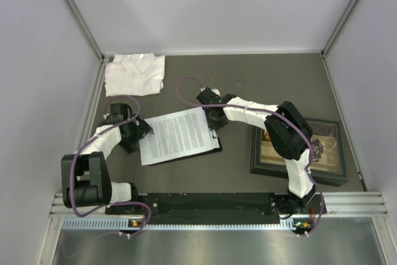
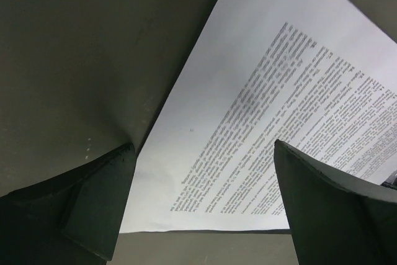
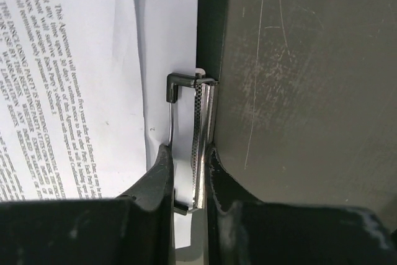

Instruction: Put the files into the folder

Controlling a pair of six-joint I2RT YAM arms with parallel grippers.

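Observation:
The files, white sheets of dense black text, lie on the black folder at the table's middle; only the folder's thin edges show. My right gripper is at the folder's right short edge. In the right wrist view it is shut on the silver clip, with the paper to its left and the folder's black edge beyond. My left gripper is at the paper's left edge. In the left wrist view it is open over the sheet's corner, holding nothing.
A folded white shirt lies at the back left. A dark-framed tray of small items sits at the right, partly under my right arm. Light walls close in the table on three sides.

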